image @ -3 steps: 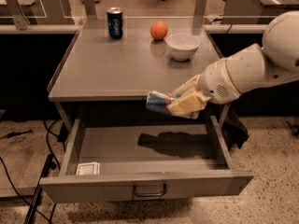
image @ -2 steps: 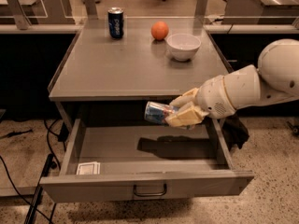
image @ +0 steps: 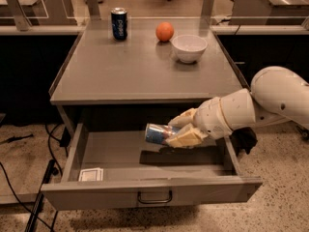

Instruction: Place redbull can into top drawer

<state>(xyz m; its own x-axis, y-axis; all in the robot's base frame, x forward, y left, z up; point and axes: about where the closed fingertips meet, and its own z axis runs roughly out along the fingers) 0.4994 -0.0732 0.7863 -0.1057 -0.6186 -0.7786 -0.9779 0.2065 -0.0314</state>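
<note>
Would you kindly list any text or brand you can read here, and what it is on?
None reads clearly.
Dark blue can: markings blurred.
Redbull can, held in the gripper over the top drawer: label blurred.
White card in the drawer: too small.

The gripper [image: 180, 129] holds the redbull can [image: 155, 133] sideways over the open top drawer [image: 96, 195].

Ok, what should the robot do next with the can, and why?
Probably lower it a little. The gripper is shut on the redbull can, holding it sideways over the open top drawer, with its shadow on the drawer floor below, so it seems not to touch down yet. Letting go now might make it roll.
</note>
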